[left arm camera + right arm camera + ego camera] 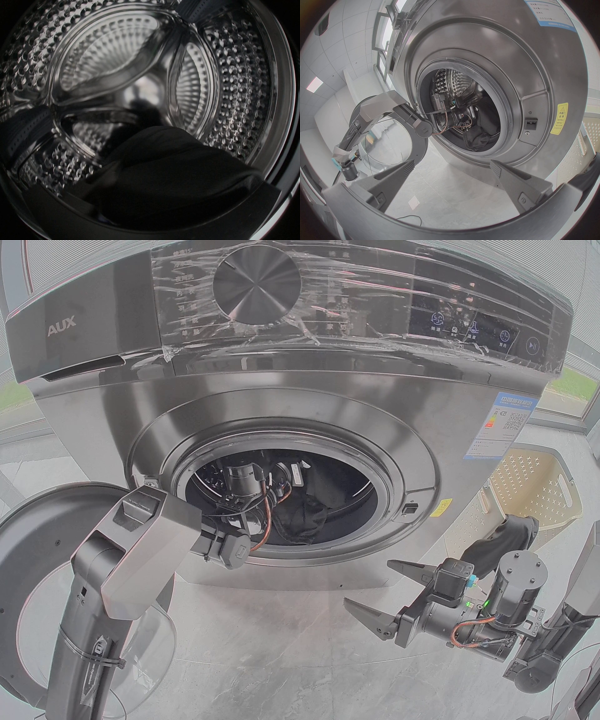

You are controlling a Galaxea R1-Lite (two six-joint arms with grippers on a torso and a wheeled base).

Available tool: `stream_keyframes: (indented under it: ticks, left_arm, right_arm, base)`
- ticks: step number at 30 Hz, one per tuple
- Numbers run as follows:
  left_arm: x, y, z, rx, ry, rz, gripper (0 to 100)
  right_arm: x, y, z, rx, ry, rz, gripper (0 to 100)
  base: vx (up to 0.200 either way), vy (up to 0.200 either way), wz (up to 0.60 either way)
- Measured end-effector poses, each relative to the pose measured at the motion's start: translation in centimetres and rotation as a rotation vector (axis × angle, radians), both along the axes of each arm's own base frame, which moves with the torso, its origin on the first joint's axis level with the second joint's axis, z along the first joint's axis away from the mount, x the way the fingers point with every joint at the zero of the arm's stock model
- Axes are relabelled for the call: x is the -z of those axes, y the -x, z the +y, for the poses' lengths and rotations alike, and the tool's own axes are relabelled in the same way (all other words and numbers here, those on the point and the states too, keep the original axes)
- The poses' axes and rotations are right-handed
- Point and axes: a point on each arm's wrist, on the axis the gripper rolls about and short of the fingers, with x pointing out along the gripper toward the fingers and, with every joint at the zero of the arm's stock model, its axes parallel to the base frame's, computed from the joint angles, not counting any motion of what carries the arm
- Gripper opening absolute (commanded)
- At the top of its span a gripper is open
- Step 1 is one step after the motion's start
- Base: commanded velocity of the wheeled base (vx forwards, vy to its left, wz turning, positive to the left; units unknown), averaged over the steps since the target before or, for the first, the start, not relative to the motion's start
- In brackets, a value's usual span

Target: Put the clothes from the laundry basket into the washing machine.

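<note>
The washing machine [300, 396] stands in front of me with its round opening uncovered. My left gripper [284, 480] is inside the drum, letting go of a dark garment [303, 515] that is still draped over its fingers. That dark garment [175, 181] hangs in the perforated steel drum [243, 78]. My right gripper [369, 584] hangs open and empty over the floor, below and right of the opening, with its fingertips [407, 164] spread wide. A beige laundry basket [544, 484] stands right of the machine, and another dark garment [506, 540] hangs over its rim.
The machine's round glass door [37, 590] is swung open at the left, behind my left arm. Grey tiled floor [281, 640] lies between the machine and my right gripper. A yellow warning sticker [559, 118] sits beside the door latch.
</note>
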Motion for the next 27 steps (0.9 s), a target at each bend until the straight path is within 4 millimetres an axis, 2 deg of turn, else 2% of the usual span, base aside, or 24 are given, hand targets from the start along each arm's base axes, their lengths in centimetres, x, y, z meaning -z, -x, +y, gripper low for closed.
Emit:
stream_keyframes:
  ticks: [6,13,14,22,27]
  left_arm:
    - [2.0,1.6,-0.2,0.041,-0.071,0.161,100]
    - [3.6,2.9,-0.6,0.099,-0.12,0.251,100]
    - [3.8,3.0,-0.6,0.101,-0.123,0.255,0]
    - [5.2,2.7,-0.8,0.105,-0.142,0.278,0]
    - [4.9,1.9,-1.2,0.092,-0.119,0.253,0]
  right_arm:
    - [0.0,0.0,0.0,0.0,0.0,-0.001,100]
    - [0.0,0.0,0.0,-0.002,-0.001,-0.001,100]
    - [0.0,0.0,0.0,-0.002,-0.001,-0.002,100]
    - [0.0,0.0,0.1,-0.003,0.0,0.0,100]
    - [0.0,0.0,0.1,-0.005,0.0,0.0,100]
  base:
    - [0.0,0.0,0.0]
    - [0.0,0.0,0.0]
    - [0.0,0.0,0.0]
    - [0.0,0.0,0.0]
    - [0.0,0.0,0.0]
